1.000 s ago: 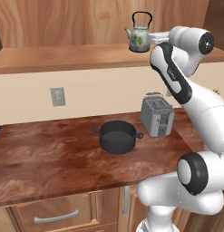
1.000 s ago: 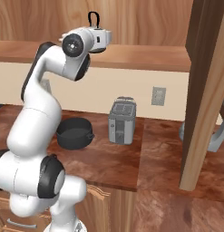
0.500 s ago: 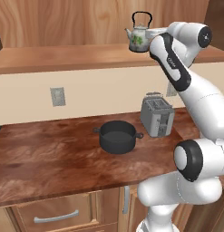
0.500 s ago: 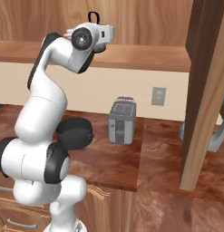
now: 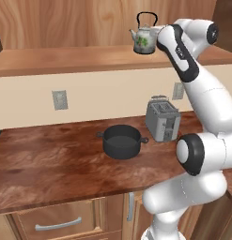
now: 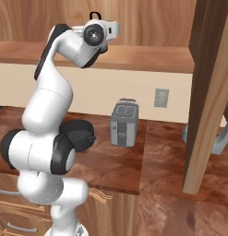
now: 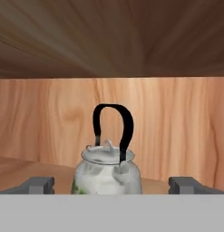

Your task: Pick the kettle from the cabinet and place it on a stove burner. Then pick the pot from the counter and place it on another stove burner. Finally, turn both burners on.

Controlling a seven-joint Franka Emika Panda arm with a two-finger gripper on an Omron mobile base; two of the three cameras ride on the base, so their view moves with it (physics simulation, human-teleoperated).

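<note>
The arm is reaching up into the cabinet (image 5: 65, 28), its white wrist levelled at the kettle (image 5: 145, 40). The kettle is sitting upright on the cabinet shelf, near the shelf's front edge, with the plank back well behind it and its black arched handle standing above the lid. Through the hand view the kettle (image 7: 109, 174) is sitting centred and close ahead, the two dark fingertips (image 7: 38, 185) showing far out to either side of it, so the pincer (image 7: 111, 186) is standing spread wide with nothing pinched; neither tip is touching the kettle's body as far as I can tell.

Down below, the pot (image 5: 121, 141) is resting on the worktop (image 5: 47, 171), roughly midway between the front edge and the back wall, lidless, its two small side handles sticking out left and right. A silver toaster (image 5: 162, 120) is standing just beside it toward the back edge, apart from the pot. From the right base view the pot (image 6: 81, 133) is peeking out behind the arm's lower joint, and the toaster (image 6: 124, 122) is standing near the worktop's back edge.
</note>
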